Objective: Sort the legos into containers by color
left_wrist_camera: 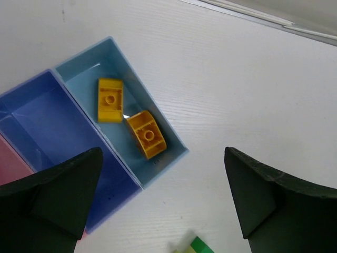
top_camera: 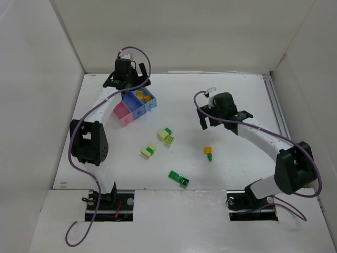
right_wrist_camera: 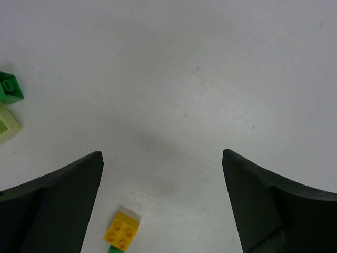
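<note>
L pincer (left_wrist_camera: 163,197) spread, empty, over bins (left_wrist_camera: 79,79) nr far-left corner; 2 orange legos (left_wrist_camera: 110,100) inside. R pincer (right_wrist_camera: 163,203) spread, near orange brick (right_wrist_camera: 122,232) mid-surface. Brick prob light, stiff, slick: pinch flat sides, not studs.

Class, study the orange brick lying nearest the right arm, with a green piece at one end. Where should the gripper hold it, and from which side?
Probably from straight above with the right gripper, closing the jaws across the two free side walls of the orange brick. It lies flat, studs up, with bare table beside those walls; the green piece blocks one end.
</note>
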